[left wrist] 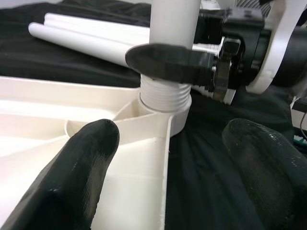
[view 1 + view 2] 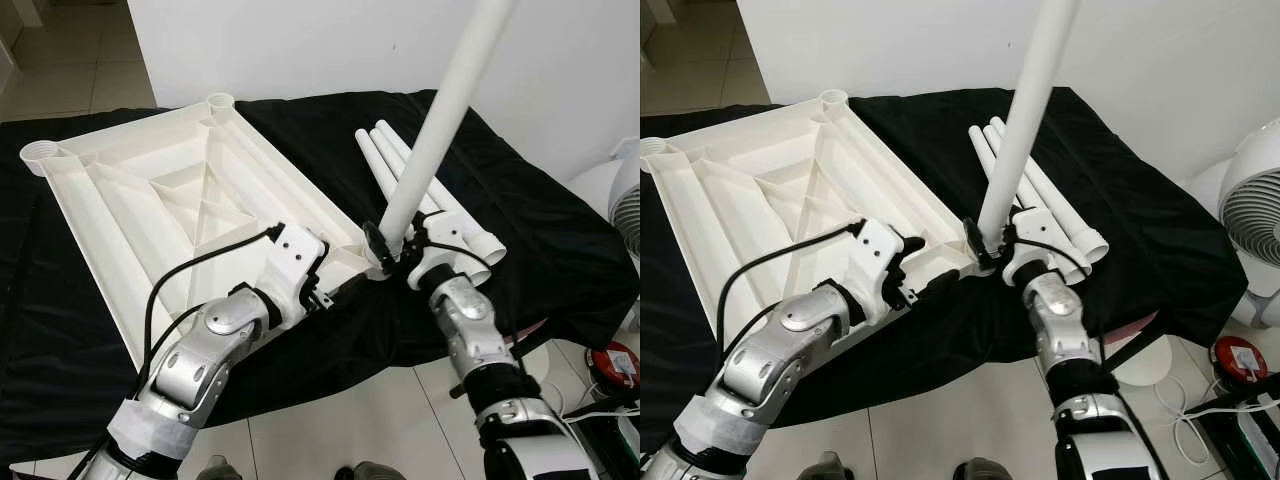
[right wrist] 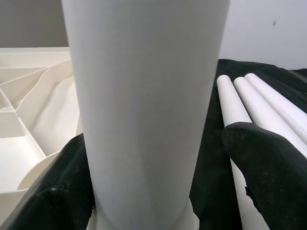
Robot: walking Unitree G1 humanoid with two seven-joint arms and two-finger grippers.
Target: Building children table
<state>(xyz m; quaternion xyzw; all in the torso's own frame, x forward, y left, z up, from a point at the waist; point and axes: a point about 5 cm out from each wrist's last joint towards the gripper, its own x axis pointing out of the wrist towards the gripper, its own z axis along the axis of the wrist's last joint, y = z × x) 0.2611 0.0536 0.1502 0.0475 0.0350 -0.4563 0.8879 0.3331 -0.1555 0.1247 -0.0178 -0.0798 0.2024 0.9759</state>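
Note:
The white tabletop (image 2: 150,190) lies upside down on a black cloth (image 2: 540,230). One white table leg (image 2: 440,130) stands tilted in the tabletop's near right corner socket (image 1: 172,120), its threaded end (image 1: 163,96) partly showing above the socket. My right gripper (image 2: 392,245) is open around the leg just above the thread, and its fingers (image 3: 259,163) flank the tube. My left gripper (image 2: 340,290) is open beside that corner, one finger (image 1: 91,153) over the tabletop's rim and the other over the cloth. Three spare legs (image 2: 1050,195) lie side by side behind the upright one.
Empty corner sockets (image 2: 220,100) (image 2: 40,155) sit at the tabletop's far side. A white fan (image 2: 1255,200) stands to the right of the cloth-covered surface. A red object (image 2: 612,362) and cables lie on the tiled floor below it. A white wall is behind.

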